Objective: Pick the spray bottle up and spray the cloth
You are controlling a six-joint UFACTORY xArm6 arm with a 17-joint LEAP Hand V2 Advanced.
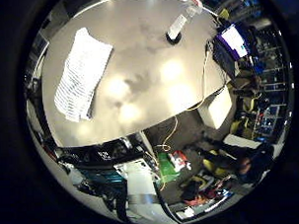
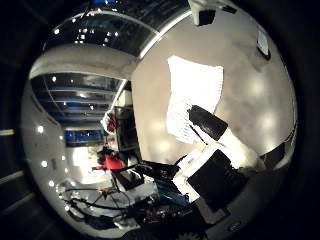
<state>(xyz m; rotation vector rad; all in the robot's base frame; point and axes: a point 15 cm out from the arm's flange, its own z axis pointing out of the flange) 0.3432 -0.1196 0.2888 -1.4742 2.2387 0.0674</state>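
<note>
A clear spray bottle [image 1: 181, 22] with a white head stands upright on a dark base near the far edge of the grey round table [image 1: 148, 82] in the little finger side view. A white cloth with thin stripes [image 1: 79, 70] lies flat on the table, well away from the bottle. It also shows in the thumb side view [image 2: 190, 95]. My hand [image 2: 220, 140] is high above the table, away from both. A black-tipped finger [image 2: 207, 121] reaches out straight in front of the cloth. The hand is open and holds nothing.
A lit monitor [image 1: 233, 40] and chairs stand beyond the table's edge near the bottle. A white cable [image 1: 203, 85] trails across the table. The robot's base and clutter [image 1: 142, 181] lie by the near edge. Bright light patches reflect on the tabletop.
</note>
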